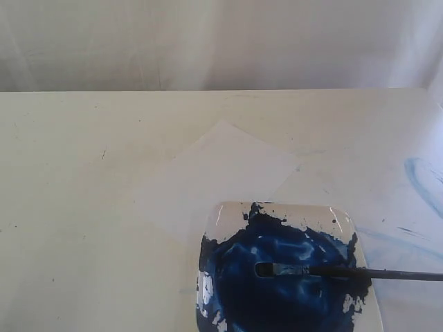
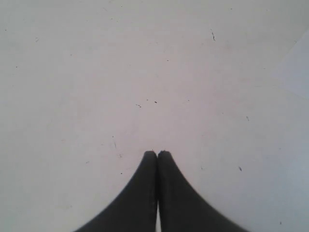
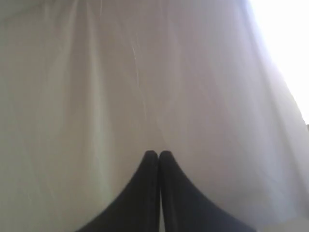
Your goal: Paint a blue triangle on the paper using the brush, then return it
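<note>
While both the left gripper [image 2: 157, 153] and right gripper [image 3: 158, 153] sit closed and empty, a careless grasp could roll the paintbrush [image 1: 346, 272] off the paint dish [image 1: 228, 214] at the worktop's near edge, smearing the blank paper [image 1: 228, 166].

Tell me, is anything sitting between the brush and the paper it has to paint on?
Nothing visible but the dish is. The brush lies with its tip in the blue paint of the dish, and the paper sits just behind the dish, bare. Only the dish's rim lies between them.
</note>
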Motion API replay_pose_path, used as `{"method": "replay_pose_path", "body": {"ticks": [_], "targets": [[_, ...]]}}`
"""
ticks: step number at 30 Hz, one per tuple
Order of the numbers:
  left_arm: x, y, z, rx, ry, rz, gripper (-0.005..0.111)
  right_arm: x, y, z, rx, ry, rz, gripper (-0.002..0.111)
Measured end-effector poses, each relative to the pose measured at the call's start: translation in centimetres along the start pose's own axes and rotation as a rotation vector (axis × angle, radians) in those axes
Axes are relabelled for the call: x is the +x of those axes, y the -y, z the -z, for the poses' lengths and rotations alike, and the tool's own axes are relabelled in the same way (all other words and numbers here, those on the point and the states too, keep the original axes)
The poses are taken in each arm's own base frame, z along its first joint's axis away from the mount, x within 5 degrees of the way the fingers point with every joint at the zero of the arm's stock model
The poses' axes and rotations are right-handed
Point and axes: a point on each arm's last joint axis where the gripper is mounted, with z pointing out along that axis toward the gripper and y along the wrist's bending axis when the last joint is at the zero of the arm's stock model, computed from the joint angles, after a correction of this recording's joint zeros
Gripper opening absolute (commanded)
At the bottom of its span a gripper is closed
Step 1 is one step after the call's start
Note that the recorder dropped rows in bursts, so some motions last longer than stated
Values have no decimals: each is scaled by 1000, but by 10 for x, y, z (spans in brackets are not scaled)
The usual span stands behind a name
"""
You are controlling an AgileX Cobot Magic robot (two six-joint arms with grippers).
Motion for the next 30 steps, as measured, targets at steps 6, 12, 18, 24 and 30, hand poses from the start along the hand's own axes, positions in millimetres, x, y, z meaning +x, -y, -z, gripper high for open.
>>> {"method": "replay_pose_path", "body": {"ticks": [6, 12, 18, 24, 30], "targets": [[0, 0, 0, 0, 0, 0, 0, -6, -1, 0, -19, 67, -112, 0], [0, 0, 0, 0, 0, 0, 0, -3, 1, 0, 2, 35, -354, 0], [0, 0, 0, 0, 0, 0, 0, 0, 17, 0, 181, 60, -617, 0], [0, 0, 0, 0, 0, 0, 0, 14, 26, -5, 328, -22, -753, 0], [0, 0, 0, 0, 0, 0, 0, 41, 20, -6, 382, -321, -794, 0]]}}
